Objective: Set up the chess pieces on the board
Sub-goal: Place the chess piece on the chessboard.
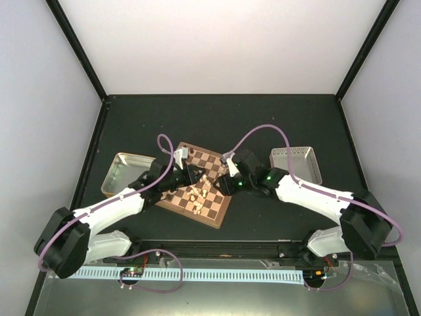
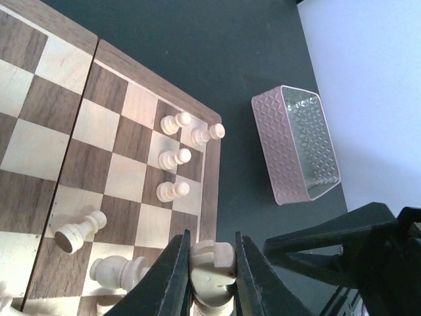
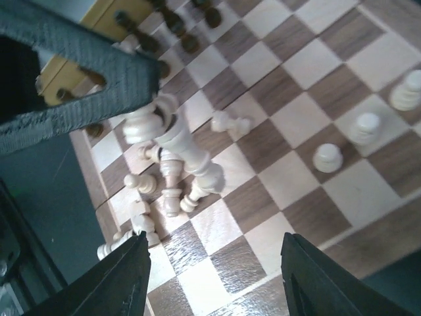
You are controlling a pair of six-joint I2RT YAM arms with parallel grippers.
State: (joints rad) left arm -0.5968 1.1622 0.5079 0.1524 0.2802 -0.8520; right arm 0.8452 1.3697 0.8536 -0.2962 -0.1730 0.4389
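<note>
The chessboard (image 1: pixel 212 160) lies at table centre, turned diagonally. My left gripper (image 1: pixel 195 176) is shut on a cream chess piece (image 2: pixel 212 263), held well above the board. Several cream pawns (image 2: pixel 172 158) stand close by near one edge of the board, and two larger cream pieces (image 2: pixel 79 232) lie tipped over. My right gripper (image 3: pixel 217 280) is open and empty above the board (image 3: pixel 296 118). A heap of fallen cream pieces (image 3: pixel 177 155) lies just ahead of it. Three cream pawns (image 3: pixel 327 157) stand to its right.
Dark brown chessmen (image 3: pixel 174 23) line the far side of the board. A gold tin tray (image 1: pixel 128 171) sits left of the board and a pinkish-grey tray (image 1: pixel 296 161) right of it, also in the left wrist view (image 2: pixel 299 148). The two arms nearly meet over the board.
</note>
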